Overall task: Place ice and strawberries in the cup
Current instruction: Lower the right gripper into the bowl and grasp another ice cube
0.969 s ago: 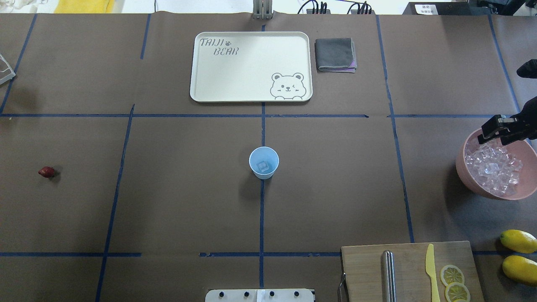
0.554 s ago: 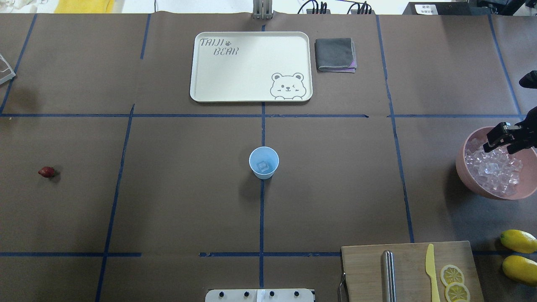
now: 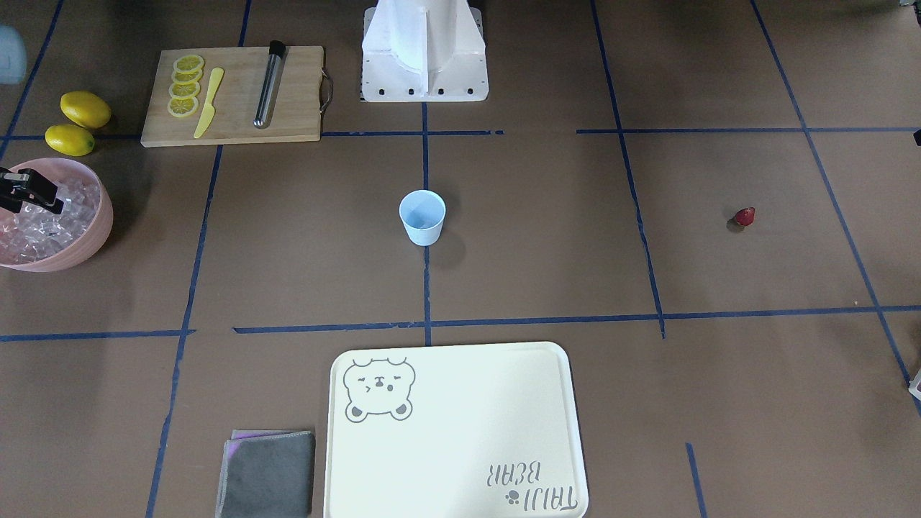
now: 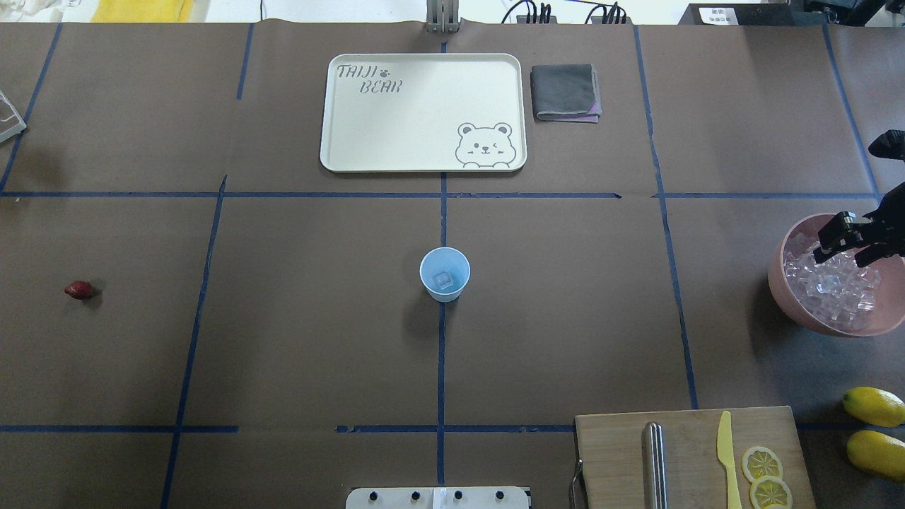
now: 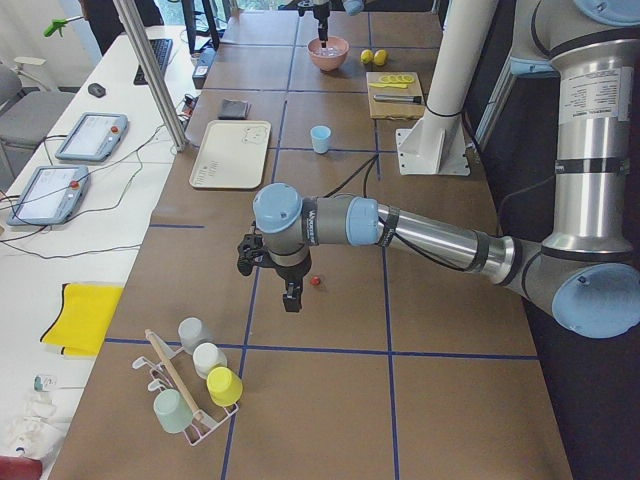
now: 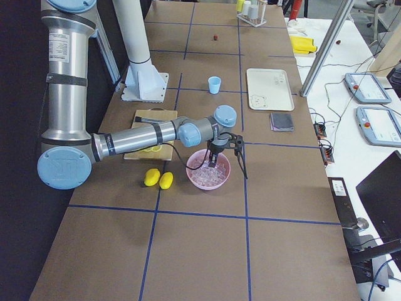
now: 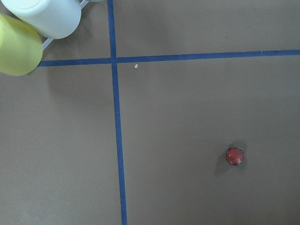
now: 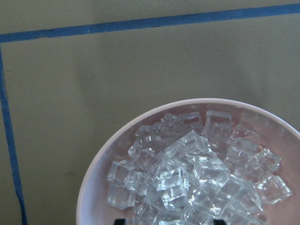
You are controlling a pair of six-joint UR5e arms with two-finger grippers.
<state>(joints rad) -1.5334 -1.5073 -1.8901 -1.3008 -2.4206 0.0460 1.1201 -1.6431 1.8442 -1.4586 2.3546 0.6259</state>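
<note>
My right hand (image 4: 841, 247) hangs over the pink bowl (image 4: 795, 311) with its fingers apart. The ice (image 8: 187, 173) is piled right under it. The cup (image 4: 445, 274) stands far off to its left. My left hand (image 5: 270, 280) is near the strawberry (image 7: 234, 156). I cannot tell if that hand is open.

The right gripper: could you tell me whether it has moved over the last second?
Yes. The right gripper has slid from over the pink bowl's far rim to inside the rim, above the ice, nearer the robot's side.
</note>
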